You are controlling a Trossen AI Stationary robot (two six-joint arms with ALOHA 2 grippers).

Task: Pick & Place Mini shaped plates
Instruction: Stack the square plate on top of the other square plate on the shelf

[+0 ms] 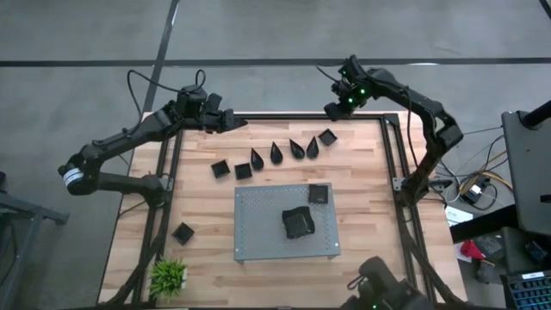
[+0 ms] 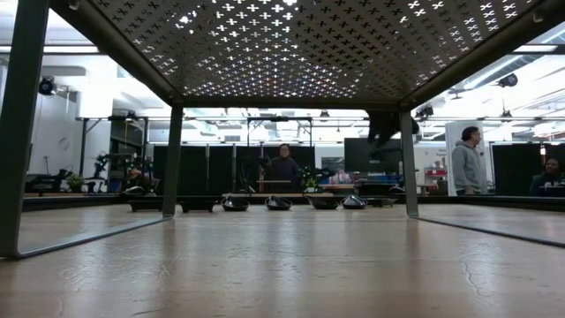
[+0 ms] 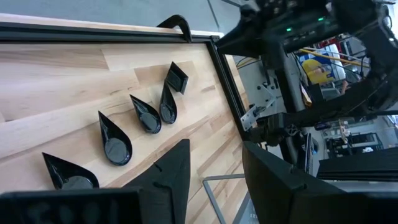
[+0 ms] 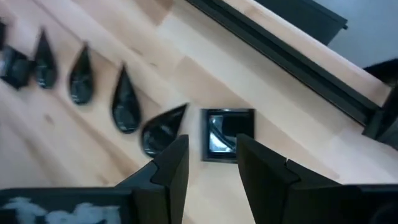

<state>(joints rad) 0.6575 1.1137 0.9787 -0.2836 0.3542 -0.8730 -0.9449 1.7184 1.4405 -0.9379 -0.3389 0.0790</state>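
Four black teardrop plates [image 1: 284,152] lie in a row at the table's far side, with a square plate [image 1: 327,136] at the row's right end. Two more square plates [image 1: 232,170] lie left of the row, and one [image 1: 182,232] sits near the left edge. A square plate [image 1: 318,194] and a dark stack of plates [image 1: 298,222] rest on the grey board. My right gripper [image 4: 212,149] hovers open above the far-right square plate [image 4: 227,134], clear of it. My left gripper [image 3: 214,149] waits open over the far-left rail [image 1: 237,122].
The grey perforated board [image 1: 258,228] stands on legs mid-table. A green plant [image 1: 169,275] sits at the near left corner. A black frame rail [image 1: 293,114] runs along the far edge. People [image 2: 466,159] stand in the room beyond the table.
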